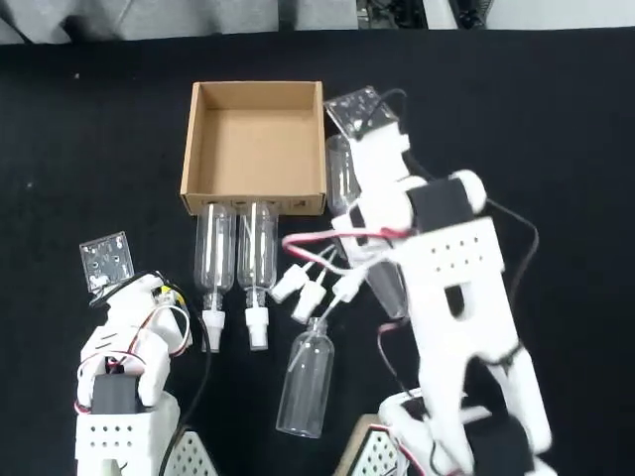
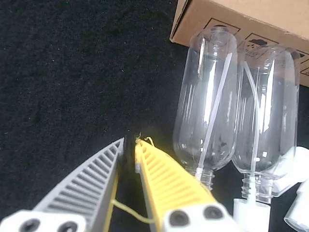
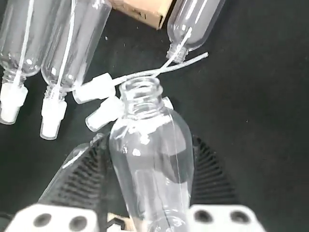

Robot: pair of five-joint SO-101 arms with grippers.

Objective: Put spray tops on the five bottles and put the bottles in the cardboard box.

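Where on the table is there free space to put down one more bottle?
Bare black table lies left of the cardboard box, beyond the left arm, and right of the right arm. Between the two capped bottles and the open bottle, loose spray tops crowd it.

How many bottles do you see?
5 bottles: two capped in front of the box, one beside its right wall, one alone, farther from it, one in the right gripper.

Overhead camera, plus one on each of my wrists.
The high one looks down over the surface (image 1: 79,119); both wrist cameras sit close above it, sharing the capped bottles (image 2: 207,96).
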